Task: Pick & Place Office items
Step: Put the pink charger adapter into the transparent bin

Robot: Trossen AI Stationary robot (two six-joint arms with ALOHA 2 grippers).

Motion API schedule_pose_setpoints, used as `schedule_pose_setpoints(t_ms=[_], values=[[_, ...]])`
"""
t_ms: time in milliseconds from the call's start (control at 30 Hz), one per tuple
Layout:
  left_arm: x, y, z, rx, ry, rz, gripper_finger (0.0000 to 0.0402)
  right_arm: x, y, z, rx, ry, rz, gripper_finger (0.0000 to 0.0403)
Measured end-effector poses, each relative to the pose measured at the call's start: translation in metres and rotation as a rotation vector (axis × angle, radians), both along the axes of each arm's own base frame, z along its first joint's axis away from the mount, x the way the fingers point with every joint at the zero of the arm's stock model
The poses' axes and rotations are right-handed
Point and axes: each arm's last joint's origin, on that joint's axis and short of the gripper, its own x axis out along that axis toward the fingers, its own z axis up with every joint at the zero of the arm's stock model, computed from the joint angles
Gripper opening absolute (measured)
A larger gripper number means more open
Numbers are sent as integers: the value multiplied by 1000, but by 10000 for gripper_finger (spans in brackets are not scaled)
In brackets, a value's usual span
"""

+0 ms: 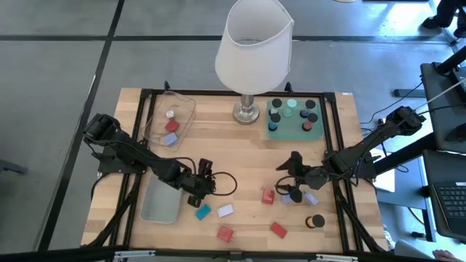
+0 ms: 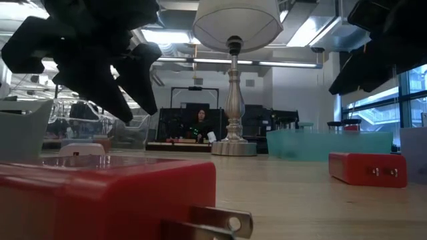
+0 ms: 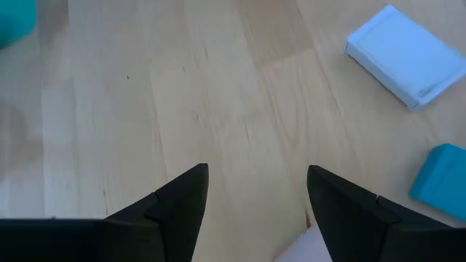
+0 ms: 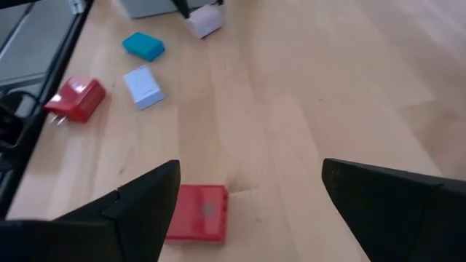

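Left gripper (image 1: 202,177) hovers low over a pale pink block near the table's middle, just beside the grey bin (image 1: 162,200); fingers (image 3: 182,207) part-spread, nothing between them. Next nearest items: teal block (image 1: 202,212) and white block (image 1: 225,210), both just on the front-edge side of the gripper, side by side; white lies skewed to the table edges. Left wrist view shows both blocks off to one side of the jaw gap, not centred, so I judge the arm needs to shift that way and turn before closing.

Right gripper (image 1: 293,177) hangs over the right-hand cluster, jaws wide and empty, a red block (image 1: 268,196) just beside it. Two more red blocks (image 1: 224,233) sit near the front edge, a black cap (image 1: 317,221) further right.
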Motion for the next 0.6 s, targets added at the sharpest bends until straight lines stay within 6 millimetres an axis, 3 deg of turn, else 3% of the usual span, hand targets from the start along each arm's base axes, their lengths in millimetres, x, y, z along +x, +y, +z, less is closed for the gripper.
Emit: schedule_pose_setpoints(t_ms=[433, 600], values=[[-1, -2, 0, -30, -14, 52, 228, 0, 2, -1, 40, 26, 56, 339], [0, -8, 1, -110, 26, -112, 227, -1, 2, -1, 40, 26, 56, 339]])
